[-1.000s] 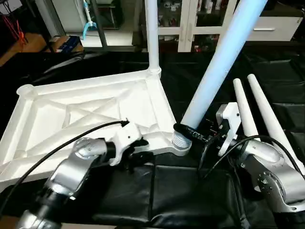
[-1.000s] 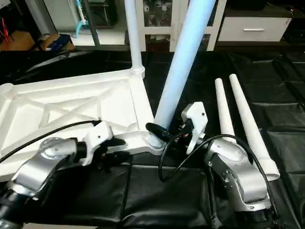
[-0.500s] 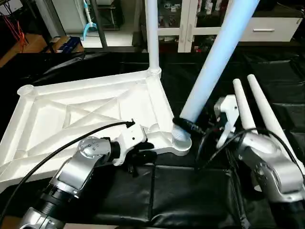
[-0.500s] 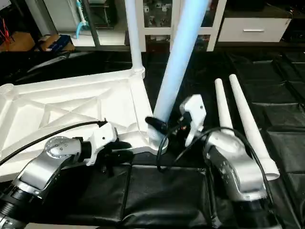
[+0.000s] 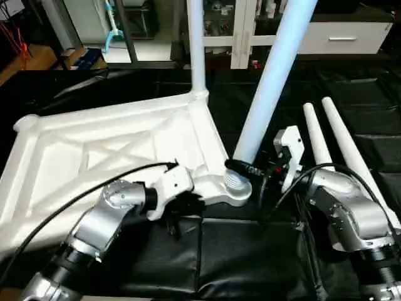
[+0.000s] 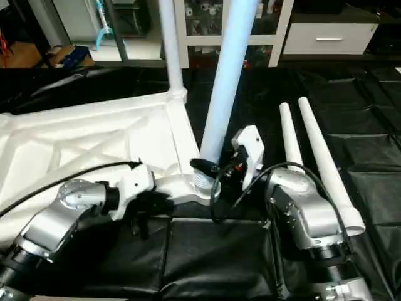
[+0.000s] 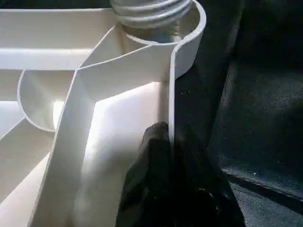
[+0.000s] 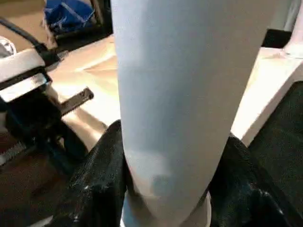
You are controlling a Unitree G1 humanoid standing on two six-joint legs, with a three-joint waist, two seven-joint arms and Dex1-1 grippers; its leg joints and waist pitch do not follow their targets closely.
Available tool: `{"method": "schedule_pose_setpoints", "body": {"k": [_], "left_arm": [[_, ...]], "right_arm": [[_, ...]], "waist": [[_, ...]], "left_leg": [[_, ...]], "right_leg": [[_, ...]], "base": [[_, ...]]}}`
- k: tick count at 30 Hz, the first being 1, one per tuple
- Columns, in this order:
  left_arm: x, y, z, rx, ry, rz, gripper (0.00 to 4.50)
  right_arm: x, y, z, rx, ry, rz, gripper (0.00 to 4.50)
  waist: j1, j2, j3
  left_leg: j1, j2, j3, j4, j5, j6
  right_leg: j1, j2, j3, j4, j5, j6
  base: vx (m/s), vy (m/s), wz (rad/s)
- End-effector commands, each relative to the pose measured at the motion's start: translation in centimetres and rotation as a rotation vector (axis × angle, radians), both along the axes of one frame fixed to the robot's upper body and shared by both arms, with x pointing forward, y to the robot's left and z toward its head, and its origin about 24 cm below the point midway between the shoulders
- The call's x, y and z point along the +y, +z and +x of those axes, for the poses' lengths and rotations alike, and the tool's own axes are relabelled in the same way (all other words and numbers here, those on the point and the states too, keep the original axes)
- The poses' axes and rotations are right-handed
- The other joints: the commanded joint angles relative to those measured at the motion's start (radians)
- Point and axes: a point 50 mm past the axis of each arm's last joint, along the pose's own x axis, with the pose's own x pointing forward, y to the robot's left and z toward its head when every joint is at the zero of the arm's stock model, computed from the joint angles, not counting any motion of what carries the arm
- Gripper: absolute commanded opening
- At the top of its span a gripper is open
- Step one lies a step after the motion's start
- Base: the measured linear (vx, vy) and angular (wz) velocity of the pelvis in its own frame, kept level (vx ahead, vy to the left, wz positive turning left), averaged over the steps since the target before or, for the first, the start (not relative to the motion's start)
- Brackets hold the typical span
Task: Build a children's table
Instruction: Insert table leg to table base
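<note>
The left gripper [image 7: 173, 156] has its jaws pinched on the tabletop [image 5: 113, 147] rim; the right gripper [image 8: 170, 189] clasps a tilted leg [image 5: 266, 81] at the near corner socket [image 5: 237, 185]. Two spare legs [image 5: 338, 144] lie on the black-covered bench [image 5: 250, 251]. White cabinets [image 5: 351, 34] stand behind.

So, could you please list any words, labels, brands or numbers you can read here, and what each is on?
None can be read: the tabletop, the legs and the left gripper carry no visible lettering, the white lettering on the black band at the right gripper is too blurry, and items on the background shelves are too small to read.
</note>
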Motion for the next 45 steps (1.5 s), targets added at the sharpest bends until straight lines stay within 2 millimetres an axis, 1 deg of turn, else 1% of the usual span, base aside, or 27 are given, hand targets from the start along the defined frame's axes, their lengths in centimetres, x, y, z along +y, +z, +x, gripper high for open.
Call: {"method": "schedule_pose_setpoints", "body": {"k": [1, 4, 7, 8, 9, 10, 12, 16, 18, 21, 22, 24, 25, 26, 27, 29, 30, 31, 35, 36, 37, 39, 40, 41, 42, 45], "left_arm": [[0.4, -2.9, -1.4, 0.134, 0.001, 0.067, 0.02], [0.1, -2.7, -1.5, 0.136, -0.017, 0.057, 0.02], [0.1, -2.6, -1.6, 0.138, -0.020, 0.054, 0.02], [0.1, -2.5, -1.6, 0.141, -0.021, 0.054, 0.02], [0.1, -2.5, -1.6, 0.143, -0.022, 0.056, 0.02], [0.1, -2.5, -1.6, 0.143, -0.021, 0.057, 0.02], [0.2, -2.5, -1.7, 0.147, -0.023, 0.060, 0.02], [0.3, -2.5, -1.8, 0.151, -0.028, 0.059, 0.02], [0.2, -2.5, -1.9, 0.155, -0.033, 0.059, 0.02], [0.2, -2.5, -2.0, 0.158, -0.036, 0.060, 0.02], [0.2, -2.5, -2.0, 0.159, -0.036, 0.061, 0.02], [0.3, -2.5, -2.0, 0.163, -0.038, 0.063, 0.02], [0.3, -2.5, -2.0, 0.164, -0.039, 0.064, 0.02], [0.3, -2.5, -2.0, 0.165, -0.040, 0.065, 0.02], [0.3, -2.5, -2.0, 0.165, -0.040, 0.065, 0.02], [0.4, -2.5, -2.0, 0.166, -0.040, 0.067, 0.02], [0.4, -2.5, -2.0, 0.166, -0.040, 0.069, 0.02], [0.4, -2.5, -1.9, 0.165, -0.040, 0.069, 0.02], [0.4, -2.5, -1.9, 0.166, -0.040, 0.070, 0.02], [0.4, -2.5, -1.9, 0.166, -0.040, 0.070, 0.02], [0.3, -2.5, -1.9, 0.165, -0.040, 0.070, 0.02], [0.3, -2.5, -1.9, 0.165, -0.040, 0.071, 0.02], [0.3, -2.5, -1.9, 0.164, -0.040, 0.071, 0.02], [0.3, -2.5, -1.9, 0.164, -0.040, 0.071, 0.02], [0.3, -2.4, -1.9, 0.164, -0.040, 0.071, 0.02], [0.3, -2.4, -1.9, 0.161, -0.039, 0.072, 0.02]], "right_arm": [[0.2, -0.2, 0.0, 0.017, 0.027, -0.014, 1.88], [0.1, -0.6, 0.2, 0.028, 0.030, -0.024, 1.88], [0.1, -0.8, 0.5, 0.050, 0.027, -0.009, 1.88], [0.2, -0.9, 0.5, 0.067, 0.033, -0.003, 1.88], [0.2, -0.9, 0.6, 0.086, 0.043, -0.001, 1.88], [0.1, -0.9, 0.6, 0.097, 0.049, -0.004, 1.88], [-0.1, -1.3, 0.7, 0.141, 0.070, -0.056, 1.88], [-0.2, -1.8, 0.8, 0.166, 0.067, -0.106, 1.88], [-0.2, -2.3, 1.0, 0.191, 0.057, -0.144, 1.88], [-0.2, -2.6, 1.2, 0.204, 0.054, -0.189, 1.88], [-0.2, -2.6, 1.3, 0.202, 0.053, -0.207, 1.88], [0.2, -2.2, 1.5, 0.206, 0.068, -0.212, 1.88], [0.3, -2.1, 1.5, 0.206, 0.073, -0.212, 1.88], [0.5, -1.9, 1.5, 0.209, 0.092, -0.212, 1.88], [0.5, -1.8, 1.5, 0.212, 0.101, -0.212, 1.88], [0.6, -1.6, 1.4, 0.216, 0.119, -0.215, 1.88], [0.6, -1.4, 1.2, 0.222, 0.157, -0.234, 1.88], [0.5, -1.4, 1.2, 0.223, 0.167, -0.239, 1.88], [0.4, -1.5, 0.9, 0.219, 0.198, -0.265, 1.88], [0.2, -1.9, 0.8, 0.220, 0.190, -0.282, 1.88], [0.1, -2.0, 0.8, 0.223, 0.184, -0.288, 1.88], [0.0, -2.3, 0.8, 0.212, 0.174, -0.298, 1.88], [0.0, -2.4, 0.8, 0.212, 0.159, -0.288, 1.88], [-0.1, -2.5, 0.9, 0.213, 0.149, -0.280, 1.88], [-0.1, -2.5, 0.9, 0.205, 0.143, -0.269, 1.88], [0.0, -2.3, 1.1, 0.176, 0.121, -0.231, 1.88]], "waist": [[-0.004, -0.021, -0.057], [-0.005, -0.021, -0.055], [-0.006, -0.021, -0.054], [-0.007, -0.024, -0.053], [-0.008, -0.023, -0.052], [-0.010, -0.024, -0.051], [-0.012, -0.022, -0.050], [-0.015, -0.022, -0.051], [-0.017, -0.022, -0.049], [-0.022, -0.022, -0.044], [-0.024, -0.021, -0.041], [-0.026, -0.020, -0.041], [-0.027, -0.022, -0.042], [-0.026, -0.020, -0.042], [-0.026, -0.020, -0.043], [-0.024, -0.021, -0.045], [-0.023, -0.021, -0.046], [-0.022, -0.023, -0.048], [-0.018, -0.023, -0.052], [-0.016, -0.023, -0.053], [-0.016, -0.024, -0.053], [-0.015, -0.023, -0.052], [-0.015, -0.023, -0.050], [-0.015, -0.023, -0.050], [-0.016, -0.023, -0.047], [-0.020, -0.023, -0.045]], "left_leg": [[0.011, 0.087, -0.043, -0.082, -0.059, 0.111], [0.014, 0.089, -0.043, -0.085, -0.085, 0.098], [0.014, 0.089, -0.044, -0.087, -0.087, 0.092], [0.013, 0.089, -0.044, -0.088, -0.087, 0.092], [0.013, 0.088, -0.044, -0.088, -0.093, 0.091], [0.012, 0.088, -0.045, -0.089, -0.097, 0.091], [0.014, 0.089, -0.045, -0.090, -0.100, 0.088], [0.013, 0.090, -0.044, -0.089, -0.080, 0.095], [0.012, 0.089, -0.045, -0.091, -0.090, 0.093], [0.013, 0.091, -0.045, -0.096, -0.137, 0.076], [0.015, 0.092, -0.047, -0.099, -0.172, 0.057], [0.017, 0.093, -0.049, -0.102, -0.187, 0.042], [0.016, 0.092, -0.048, -0.102, -0.184, 0.037], [0.017, 0.092, -0.048, -0.102, -0.182, 0.036], [0.017, 0.092, -0.047, -0.102, -0.174, 0.036], [0.016, 0.093, -0.046, -0.101, -0.158, 0.042], [0.017, 0.093, -0.046, -0.101, -0.146, 0.046], [0.016, 0.093, -0.045, -0.099, -0.129, 0.054], [0.016, 0.094, -0.042, -0.096, -0.078, 0.083], [0.015, 0.095, -0.042, -0.095, -0.058, 0.094], [0.016, 0.094, -0.041, -0.095, -0.056, 0.100], [0.016, 0.096, -0.041, -0.097, -0.068, 0.101], [0.017, 0.096, -0.041, -0.100, -0.086, 0.093], [0.017, 0.096, -0.041, -0.100, -0.086, 0.093], [0.019, 0.097, -0.042, -0.103, -0.118, 0.076], [0.021, 0.098, -0.043, -0.109, -0.162, 0.050]], "right_leg": [[0.042, -0.088, 0.041, -0.064, -0.091, -0.280], [0.038, -0.088, 0.041, -0.069, -0.135, -0.275], [0.038, -0.087, 0.041, -0.069, -0.133, -0.276], [0.038, -0.087, 0.042, -0.070, -0.132, -0.275], [0.038, -0.087, 0.041, -0.069, -0.138, -0.277], [0.039, -0.087, 0.042, -0.070, -0.147, -0.277], [0.037, -0.088, 0.041, -0.071, -0.154, -0.277], [0.038, -0.088, 0.041, -0.068, -0.111, -0.284], [0.038, -0.088, 0.041, -0.070, -0.121, -0.287], [0.035, -0.089, 0.042, -0.076, -0.186, -0.281], [0.033, -0.089, 0.043, -0.081, -0.230, -0.271], [0.033, -0.088, 0.044, -0.082, -0.251, -0.265], [0.033, -0.088, 0.045, -0.081, -0.242, -0.263], [0.033, -0.089, 0.045, -0.081, -0.236, -0.264], [0.032, -0.088, 0.046, -0.080, -0.218, -0.266], [0.034, -0.089, 0.046, -0.078, -0.184, -0.272], [0.035, -0.088, 0.045, -0.076, -0.162, -0.277], [0.037, -0.089, 0.045, -0.074, -0.132, -0.282], [0.040, -0.090, 0.043, -0.070, -0.063, -0.295], [0.040, -0.090, 0.043, -0.067, -0.039, -0.301], [0.040, -0.090, 0.042, -0.067, -0.031, -0.303], [0.039, -0.091, 0.042, -0.070, -0.046, -0.304], [0.039, -0.091, 0.042, -0.073, -0.070, -0.301], [0.039, -0.091, 0.042, -0.073, -0.070, -0.301], [0.037, -0.089, 0.042, -0.077, -0.105, -0.297], [0.037, -0.090, 0.045, -0.082, -0.152, -0.287]], "base": [[0.000, 0.000, 0.00], [0.000, 0.000, 0.00], [0.000, 0.000, 0.00], [0.000, 0.000, 0.00], [0.000, 0.000, 0.00], [0.000, 0.000, 0.00], [0.000, 0.000, 0.00], [0.000, 0.000, 0.00], [0.000, 0.000, 0.00], [0.000, 0.000, 0.00], [0.000, 0.000, 0.00], [0.000, 0.000, 0.00], [0.000, 0.000, 0.00], [0.000, 0.000, 0.00], [0.000, 0.000, 0.00], [0.000, 0.000, 0.00], [0.000, 0.000, 0.00], [0.000, 0.000, 0.00], [0.000, 0.000, 0.00], [0.000, 0.000, 0.00], [0.000, 0.000, 0.00], [0.000, 0.000, 0.00], [0.000, 0.000, 0.00], [0.000, 0.000, 0.00], [0.000, 0.000, 0.00], [0.000, 0.000, 0.00]]}}
